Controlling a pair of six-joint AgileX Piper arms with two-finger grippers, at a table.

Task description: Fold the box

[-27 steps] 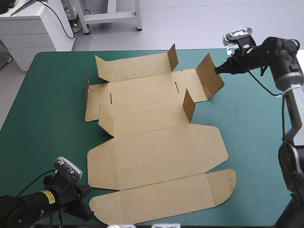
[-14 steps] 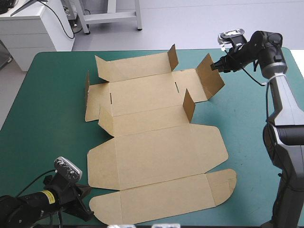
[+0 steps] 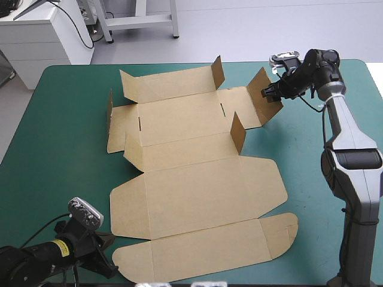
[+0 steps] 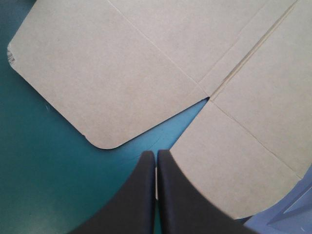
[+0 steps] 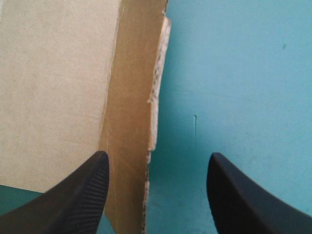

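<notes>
Closest to me, the left arm (image 3: 36,263) sits low at the desk's near left corner, its jaws pressed together into one point. That point hangs over the notch where two rounded flaps of the box (image 3: 197,197) meet, with the teal-green cover (image 3: 54,161) showing beneath.

The box is a brown cut sheet spread across the middle of the desk. Its near half lies flat. Farther on, short tabs stand up from it: one at the left (image 3: 110,107), one mid-sheet (image 3: 238,131) and one on the far strip (image 3: 217,70).

At the far right, the right arm (image 3: 335,113) reaches in with its jaws apart, astride the raised end flap (image 3: 263,95). The flap's raw edge stands between them, closer to the one on the box's side. I cannot tell whether it touches.
</notes>
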